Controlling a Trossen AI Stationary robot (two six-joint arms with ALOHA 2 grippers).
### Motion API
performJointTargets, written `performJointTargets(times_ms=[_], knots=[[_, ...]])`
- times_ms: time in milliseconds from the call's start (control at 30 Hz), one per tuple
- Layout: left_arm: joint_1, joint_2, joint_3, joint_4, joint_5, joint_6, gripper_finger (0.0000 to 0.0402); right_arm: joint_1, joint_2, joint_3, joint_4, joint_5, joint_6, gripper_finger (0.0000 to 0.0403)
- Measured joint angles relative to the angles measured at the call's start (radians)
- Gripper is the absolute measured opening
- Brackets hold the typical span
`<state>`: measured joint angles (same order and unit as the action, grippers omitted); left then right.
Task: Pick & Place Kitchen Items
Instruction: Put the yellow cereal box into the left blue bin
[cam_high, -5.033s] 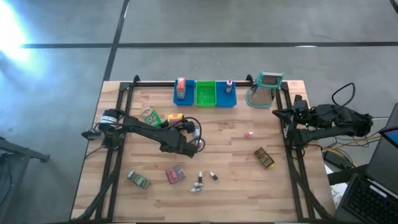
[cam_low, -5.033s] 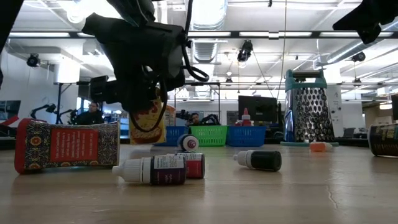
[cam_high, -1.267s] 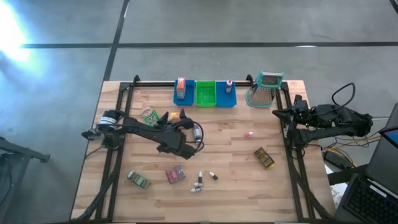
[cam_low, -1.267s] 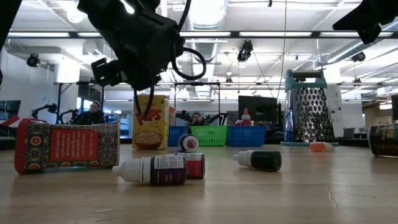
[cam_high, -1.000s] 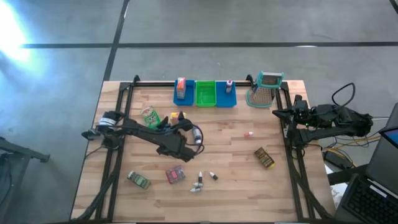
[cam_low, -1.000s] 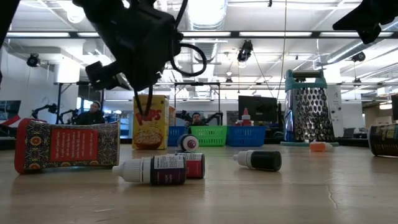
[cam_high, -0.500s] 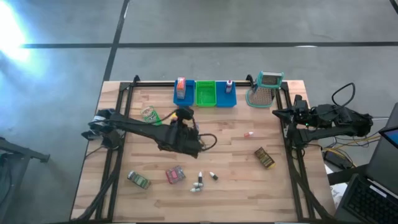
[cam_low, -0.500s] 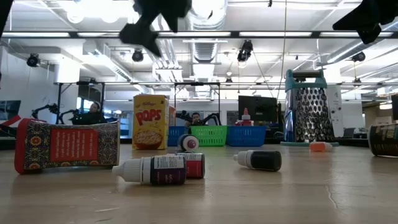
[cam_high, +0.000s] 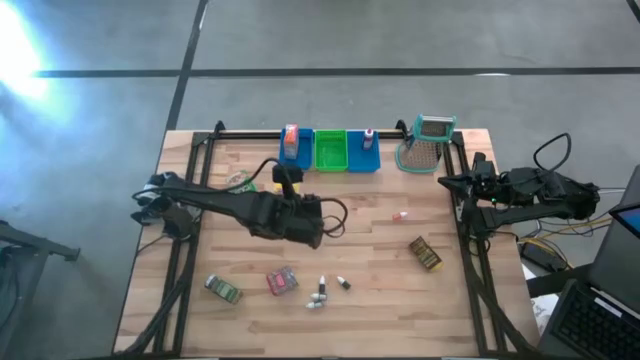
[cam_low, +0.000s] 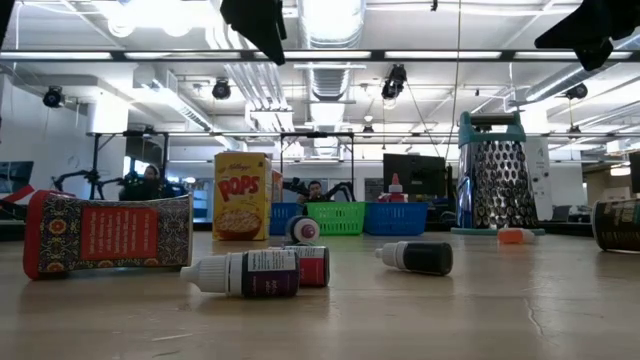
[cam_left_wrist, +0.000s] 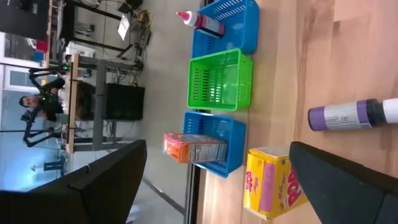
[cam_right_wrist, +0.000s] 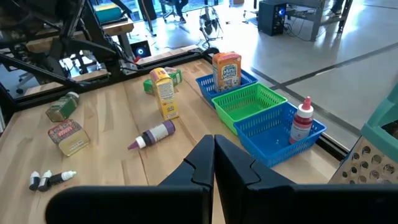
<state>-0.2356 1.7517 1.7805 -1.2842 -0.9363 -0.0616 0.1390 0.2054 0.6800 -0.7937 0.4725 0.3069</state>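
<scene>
A green packet and a red packet are seen lying near the worktop front edge, with small bottles beside them. The left pincer is held above the worktop middle, fingers spread and empty, over a yellow box and a purple bottle (both visible past its fingers). An orange box stands in the left blue bin at the back edge. A brown packet lies toward the right edge. The right pincer is parked at the right edge, fingers pressed together.
</scene>
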Motion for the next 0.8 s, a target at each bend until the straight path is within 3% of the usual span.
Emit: performJointTargets(times_ms=[367, 533, 667, 800], knots=[[-0.031, -0.002, 0.001, 0.004, 0.005, -0.053, 0.0399, 0.000, 0.000, 0.000, 0.000, 0.000, 0.000, 0.0008], [-0.051, -0.002, 0.001, -0.012, 0.021, -0.149, 0.0399, 0.000, 0.000, 0.000, 0.000, 0.000, 0.000, 0.0008], [-0.040, -0.031, -0.001, 0.005, 0.161, -0.239, 0.0399, 0.000, 0.000, 0.000, 0.000, 0.000, 0.000, 0.0008], [-0.015, -0.108, -0.062, 0.106, 0.261, -0.158, 0.0399, 0.000, 0.000, 0.000, 0.000, 0.000, 0.000, 0.0008]])
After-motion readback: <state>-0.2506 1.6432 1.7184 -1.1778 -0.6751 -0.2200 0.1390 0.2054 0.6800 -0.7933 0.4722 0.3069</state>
